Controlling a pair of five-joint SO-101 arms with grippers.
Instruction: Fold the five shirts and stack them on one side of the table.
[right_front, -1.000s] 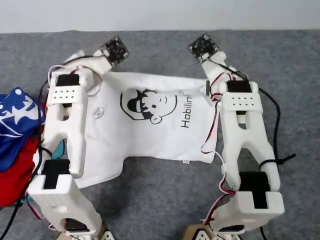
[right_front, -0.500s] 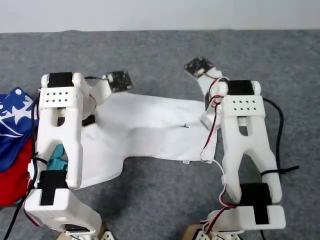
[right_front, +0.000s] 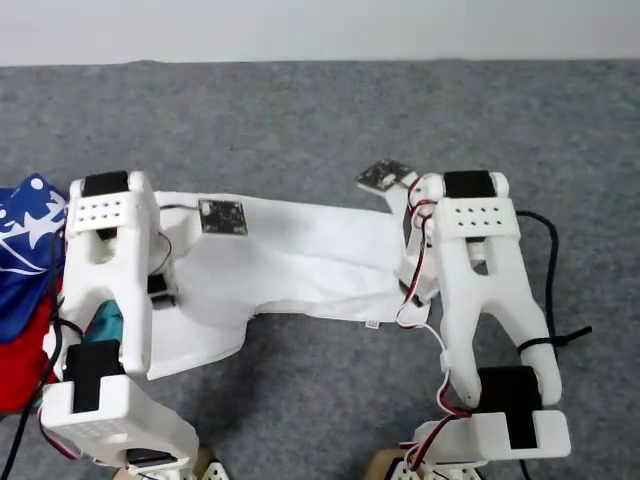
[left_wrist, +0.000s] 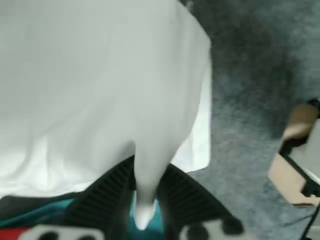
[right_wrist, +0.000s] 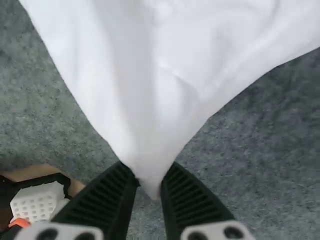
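One shirt in work: white shirt (right_front: 300, 265) lies half-doubled between my two grippers; I judge this fold unfinished.
Left gripper (left_wrist: 145, 200): clenched on a pinch of its cloth.
Right gripper (right_wrist: 147, 187): clamped on the opposite corner.
Left to do: finish folding, then stack; the blue-red pile (right_front: 25, 260) sits outboard of the left gripper.
Writing: none readable; the hem tag (right_front: 372, 323), baseward of the right gripper, is too small.

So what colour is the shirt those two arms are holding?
The shirt is white; the high view shows it best.
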